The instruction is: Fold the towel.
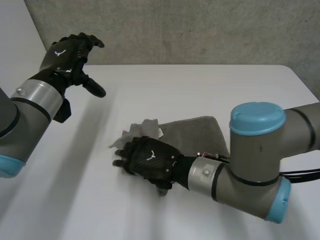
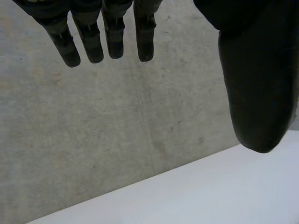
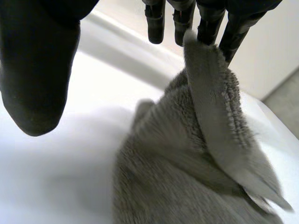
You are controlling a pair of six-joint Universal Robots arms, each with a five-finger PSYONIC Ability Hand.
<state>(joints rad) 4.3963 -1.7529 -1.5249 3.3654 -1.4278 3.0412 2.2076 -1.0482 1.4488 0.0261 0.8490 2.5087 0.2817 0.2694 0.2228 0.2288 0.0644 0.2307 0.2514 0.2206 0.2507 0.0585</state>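
A grey towel (image 1: 196, 131) lies bunched in the middle of the white table (image 1: 165, 87), with a pale tag or corner sticking out at its left end. My right hand (image 1: 149, 160) moves palm down just above that left end, fingers straight and spread. In the right wrist view, a flap of the towel (image 3: 205, 107) stands up against the fingers of my right hand (image 3: 156, 23), while the thumb stays well apart from it. My left hand (image 1: 66, 54) hovers high over the table's far left, open and empty, with its straight fingers (image 2: 110, 32) pointing at the wall.
A grey concrete wall (image 1: 175, 30) runs behind the table's far edge. Bare white table surface stretches to the left of and in front of the towel. My right arm's wrist joint hangs just beyond the towel's right end.
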